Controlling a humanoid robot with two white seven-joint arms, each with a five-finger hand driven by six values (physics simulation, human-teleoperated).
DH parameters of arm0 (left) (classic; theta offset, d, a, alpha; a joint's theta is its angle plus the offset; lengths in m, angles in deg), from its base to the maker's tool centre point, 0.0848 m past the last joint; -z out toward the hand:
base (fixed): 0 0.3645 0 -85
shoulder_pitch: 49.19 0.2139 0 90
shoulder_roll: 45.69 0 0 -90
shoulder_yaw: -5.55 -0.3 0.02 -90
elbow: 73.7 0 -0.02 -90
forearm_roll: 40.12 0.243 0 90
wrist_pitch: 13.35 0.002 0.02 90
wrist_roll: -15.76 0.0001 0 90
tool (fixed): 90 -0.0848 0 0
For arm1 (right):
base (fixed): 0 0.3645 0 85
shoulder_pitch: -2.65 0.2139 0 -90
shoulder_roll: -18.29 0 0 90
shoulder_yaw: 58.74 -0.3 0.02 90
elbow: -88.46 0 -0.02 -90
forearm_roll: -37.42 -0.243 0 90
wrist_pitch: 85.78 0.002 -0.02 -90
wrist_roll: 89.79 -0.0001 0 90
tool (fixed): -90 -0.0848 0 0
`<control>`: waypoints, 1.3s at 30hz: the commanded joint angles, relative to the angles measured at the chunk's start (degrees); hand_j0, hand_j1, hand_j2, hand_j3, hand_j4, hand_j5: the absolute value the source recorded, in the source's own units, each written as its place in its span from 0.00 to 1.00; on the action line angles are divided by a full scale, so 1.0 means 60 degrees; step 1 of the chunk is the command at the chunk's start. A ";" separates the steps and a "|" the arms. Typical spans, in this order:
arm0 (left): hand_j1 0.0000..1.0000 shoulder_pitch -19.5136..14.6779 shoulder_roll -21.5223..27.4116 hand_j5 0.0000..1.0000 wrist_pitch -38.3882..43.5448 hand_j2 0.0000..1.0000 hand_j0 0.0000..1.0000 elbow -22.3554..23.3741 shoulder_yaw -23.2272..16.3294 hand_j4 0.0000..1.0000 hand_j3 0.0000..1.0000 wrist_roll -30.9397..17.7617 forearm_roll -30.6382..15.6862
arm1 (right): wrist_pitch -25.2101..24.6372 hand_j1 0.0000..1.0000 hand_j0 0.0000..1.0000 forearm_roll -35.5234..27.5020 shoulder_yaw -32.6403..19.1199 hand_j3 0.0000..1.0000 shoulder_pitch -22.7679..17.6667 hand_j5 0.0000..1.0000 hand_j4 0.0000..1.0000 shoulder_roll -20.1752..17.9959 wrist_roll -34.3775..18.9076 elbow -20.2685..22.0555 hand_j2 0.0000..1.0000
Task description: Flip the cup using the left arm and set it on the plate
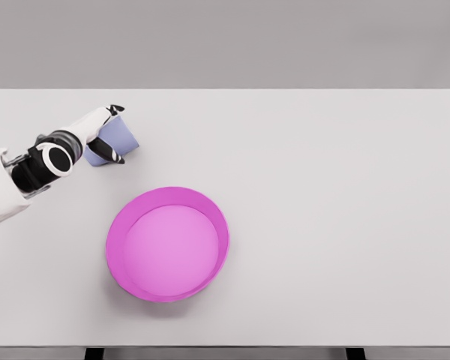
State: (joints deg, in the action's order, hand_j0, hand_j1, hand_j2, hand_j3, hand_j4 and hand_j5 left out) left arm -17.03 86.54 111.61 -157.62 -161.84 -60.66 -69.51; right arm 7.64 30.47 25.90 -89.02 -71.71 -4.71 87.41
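Note:
A pale lavender-blue cup [114,141] sits at the left of the white table, partly hidden by my left hand. My left hand [111,133] comes in from the left edge, its fingers wrapped around the cup from above and below. A magenta plate [214,210] with a raised rim lies nearer the front edge, below and to the right of the cup, apart from it. The cup's opening cannot be made out. No right arm shows.
The white table [330,187] spans the whole view; its far edge runs along the top and its front edge along the bottom. A grey wall stands behind it.

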 commanded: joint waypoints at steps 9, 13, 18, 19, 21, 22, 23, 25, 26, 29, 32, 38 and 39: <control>0.81 0.0015 0.0023 0.81 0.0008 0.81 0.81 -0.0105 0.0008 0.81 0.81 0.0022 0.0065 | 0.0000 1.00 1.00 0.0000 0.0000 1.00 0.0000 1.00 1.00 0.0000 -0.0002 0.0000 1.00; 0.76 0.0015 0.0052 0.76 0.0008 0.76 0.76 -0.0178 0.0008 0.76 0.76 0.0022 0.0051 | 0.0000 1.00 1.00 0.0000 0.0000 1.00 0.0000 1.00 1.00 0.0000 -0.0002 0.0000 1.00; 0.72 0.0029 0.0126 0.72 0.0008 0.72 0.72 -0.0310 0.0023 0.72 0.72 0.0052 0.0006 | 0.0000 1.00 1.00 0.0000 0.0000 1.00 0.0000 1.00 1.00 0.0000 -0.0002 0.0000 1.00; 0.72 0.0029 0.0126 0.72 0.0008 0.72 0.72 -0.0310 0.0037 0.72 0.72 0.0052 -0.0008 | 0.0000 1.00 1.00 0.0000 0.0000 1.00 0.0000 1.00 1.00 0.0000 -0.0002 0.0000 1.00; 0.72 0.0029 0.0140 0.72 0.0008 0.72 0.72 -0.0310 0.0096 0.72 0.72 0.0052 -0.0008 | 0.0000 1.00 1.00 0.0000 0.0000 1.00 0.0000 1.00 1.00 0.0000 -0.0002 0.0000 1.00; 0.72 0.0029 0.0140 0.72 0.0008 0.72 0.72 -0.0310 0.0125 0.72 0.72 0.0052 -0.0008 | 0.0000 1.00 1.00 0.0000 0.0000 1.00 0.0000 1.00 1.00 0.0000 -0.0002 0.0000 1.00; 0.72 0.0029 0.0140 0.72 0.0008 0.72 0.72 -0.0310 0.0154 0.72 0.72 0.0066 -0.0008 | 0.0000 1.00 1.00 0.0000 0.0000 1.00 0.0000 1.00 1.00 0.0000 -0.0002 0.0000 1.00; 0.72 0.0000 0.0140 0.72 0.0008 0.72 0.72 -0.0310 0.0184 0.72 0.72 0.0110 -0.0023 | 0.0000 1.00 1.00 0.0000 0.0000 1.00 0.0000 1.00 1.00 0.0000 -0.0002 0.0000 1.00; 0.72 0.0000 0.0140 0.72 0.0008 0.72 0.72 -0.0310 0.0184 0.72 0.72 0.0110 -0.0008 | 0.0000 1.00 1.00 0.0000 0.0000 1.00 0.0000 1.00 1.00 0.0000 -0.0002 0.0000 1.00; 0.71 -0.0029 0.0155 0.71 0.0008 0.71 0.71 -0.0354 0.0315 0.71 0.71 0.0110 -0.0008 | 0.0000 1.00 1.00 0.0000 0.0000 1.00 0.0000 1.00 1.00 0.0000 -0.0002 0.0000 1.00; 0.71 -0.0029 0.0155 0.71 0.0008 0.71 0.71 -0.0354 0.0447 0.71 0.71 0.0110 -0.0037 | 0.0000 1.00 1.00 0.0000 0.0000 1.00 0.0000 1.00 1.00 0.0000 -0.0002 0.0000 1.00; 0.70 -0.0015 0.0316 0.70 0.0008 0.70 0.70 -0.0618 0.0638 0.70 0.70 0.0110 0.0007 | 0.0000 1.00 1.00 0.0000 0.0000 1.00 0.0000 1.00 1.00 0.0000 -0.0002 0.0000 1.00; 0.69 -0.0015 0.0301 0.69 0.0008 0.69 0.69 -0.0589 0.0638 0.69 0.69 0.0110 0.0021 | 0.0000 1.00 1.00 0.0000 0.0000 1.00 0.0000 1.00 1.00 0.0000 -0.0002 0.0000 1.00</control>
State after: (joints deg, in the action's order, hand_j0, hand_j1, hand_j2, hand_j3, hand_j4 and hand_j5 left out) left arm -17.03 88.15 111.60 -160.90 -158.25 -60.01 -69.88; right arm 7.64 30.47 25.90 -89.02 -71.71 -4.71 87.41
